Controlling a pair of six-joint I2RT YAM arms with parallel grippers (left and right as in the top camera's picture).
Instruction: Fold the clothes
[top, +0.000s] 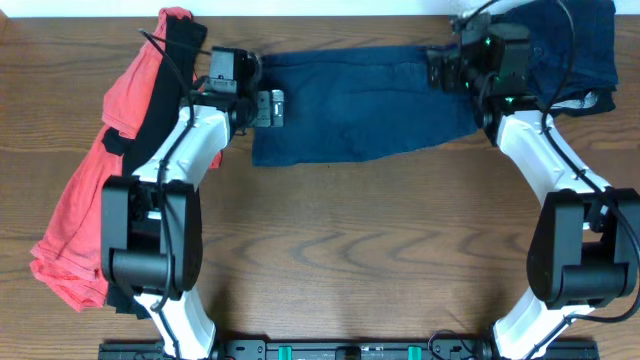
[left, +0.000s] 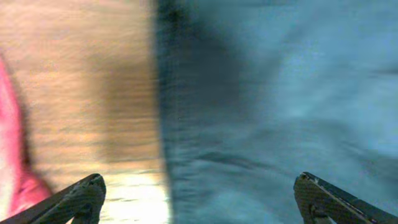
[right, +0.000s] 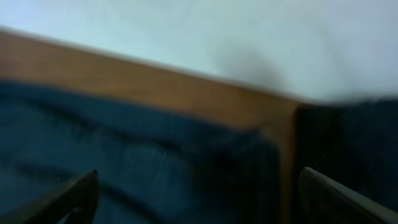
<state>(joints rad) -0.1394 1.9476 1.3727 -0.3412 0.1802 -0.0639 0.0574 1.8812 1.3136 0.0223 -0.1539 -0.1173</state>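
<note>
A dark blue garment (top: 360, 105) lies spread flat at the table's back middle. My left gripper (top: 272, 108) hovers over its left edge, open and empty. The left wrist view shows the blue cloth (left: 267, 112) between the spread fingers (left: 199, 196), with bare wood to the left. My right gripper (top: 440, 70) is at the garment's top right corner, open and empty. The right wrist view shows the blue cloth (right: 137, 162) below its spread fingers (right: 199, 193), blurred.
A red garment (top: 95, 190) with a black one (top: 165, 85) lies piled along the left side. More dark blue clothes (top: 565, 50) are heaped at the back right corner. The table's back edge and a white wall (right: 217, 31) are close behind.
</note>
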